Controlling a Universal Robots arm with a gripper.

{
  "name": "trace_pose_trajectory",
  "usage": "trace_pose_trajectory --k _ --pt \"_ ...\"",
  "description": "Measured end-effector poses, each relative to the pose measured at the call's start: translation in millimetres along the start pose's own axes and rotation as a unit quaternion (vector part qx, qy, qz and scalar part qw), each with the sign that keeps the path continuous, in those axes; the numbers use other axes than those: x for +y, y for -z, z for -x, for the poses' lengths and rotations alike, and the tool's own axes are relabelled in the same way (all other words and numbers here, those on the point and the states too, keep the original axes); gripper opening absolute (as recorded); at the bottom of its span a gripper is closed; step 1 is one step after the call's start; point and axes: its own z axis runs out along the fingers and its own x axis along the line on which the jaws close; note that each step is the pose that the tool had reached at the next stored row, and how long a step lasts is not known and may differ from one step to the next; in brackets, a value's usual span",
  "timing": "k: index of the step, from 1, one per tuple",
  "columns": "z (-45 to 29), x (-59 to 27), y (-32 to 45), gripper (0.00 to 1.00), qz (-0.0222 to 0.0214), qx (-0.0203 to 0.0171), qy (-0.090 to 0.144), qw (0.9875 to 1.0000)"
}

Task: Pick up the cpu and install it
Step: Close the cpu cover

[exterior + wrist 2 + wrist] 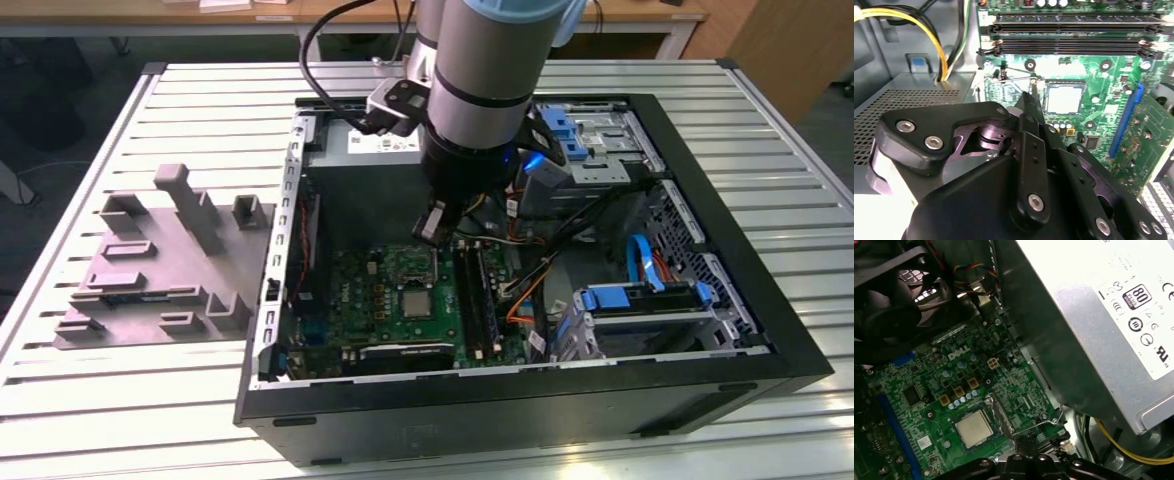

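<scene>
The exterior view is evenly lit from overhead, with soft diffuse light on the pale slatted worktop (134,420) and only faint shadows beside the grey tray (160,270). The inside of the case (534,300) is darker, and the arm (487,90) shades its upper middle. A small blue glow shows on the arm near the centre of the frame. In the second wrist view, the end effector (1026,107) fills the lower half as a dark, sharp mass, and the board (1094,70) behind is sharp too. In the first wrist view, glare washes the power supply (1104,315) at upper right, and the fan (889,310) at upper left sits in blurred shadow.
</scene>
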Motion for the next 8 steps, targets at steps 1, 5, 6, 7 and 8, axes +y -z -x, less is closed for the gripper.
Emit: trace_pose_trajectory --k 1,5,6,7,8 --pt "0.0 0.0 0.0 0.11 -0.0020 0.0033 0.000 1.0000" --pt "-0.2 0.2 -0.3 0.11 -0.0091 0.0153 0.000 0.9998" --pt "-0.4 0.2 -0.3 0.11 -0.0101 0.0169 0.000 0.9998" --pt "-0.7 0.2 -0.3 0.11 -0.0106 0.0180 0.000 0.9998" --pt "-1.0 0.2 -0.4 0.11 -0.0111 0.0188 0.000 0.9998"
